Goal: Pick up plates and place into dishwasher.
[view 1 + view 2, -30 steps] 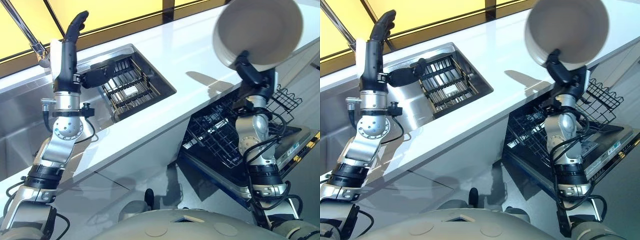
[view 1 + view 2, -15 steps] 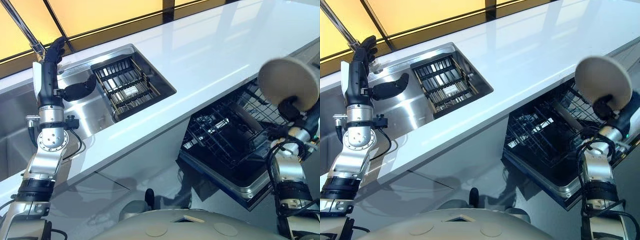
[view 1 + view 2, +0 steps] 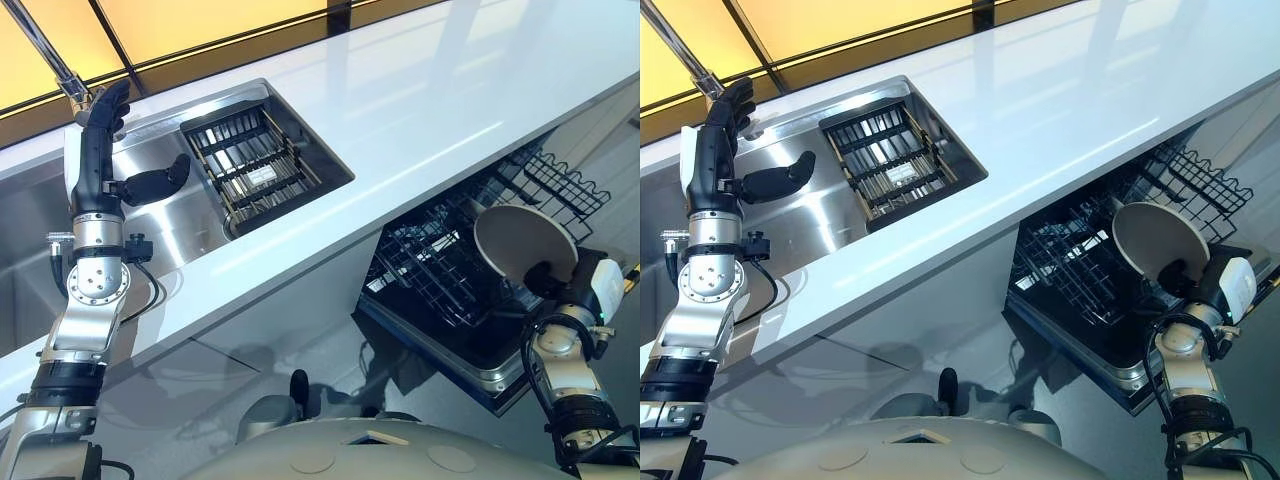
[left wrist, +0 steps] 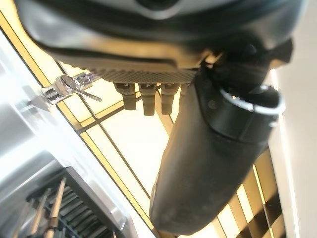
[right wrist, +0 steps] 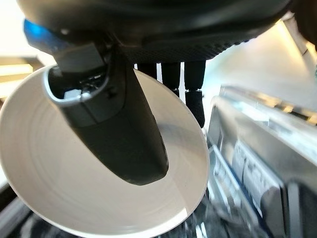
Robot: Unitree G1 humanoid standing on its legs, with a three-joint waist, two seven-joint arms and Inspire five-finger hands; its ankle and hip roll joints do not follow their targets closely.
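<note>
My right hand (image 3: 553,279) pinches a round white plate (image 3: 523,241) between thumb and fingers, low over the dishwasher's black wire rack (image 3: 455,272). The right wrist view shows the thumb (image 5: 124,139) lying across the plate's face (image 5: 69,198) with the fingers (image 5: 190,84) behind its rim. The rack is pulled out under the white counter (image 3: 420,110). My left hand (image 3: 105,150) is raised upright over the steel sink (image 3: 180,225), fingers straight and thumb (image 3: 150,184) spread out to the side, holding nothing. In the left wrist view its thumb (image 4: 213,163) stands clear of the fingers (image 4: 143,99).
A dark drying rack (image 3: 250,170) sits in the sink's right part. A chrome tap (image 3: 60,70) rises behind the left hand. The open dishwasher door (image 3: 480,375) juts out below the rack. Yellow-lit window panels (image 3: 200,20) run behind the counter.
My right arm has swung the plate down from high above the counter to just over the dishwasher rack. My left hand drew back towards the tap and stayed raised.
</note>
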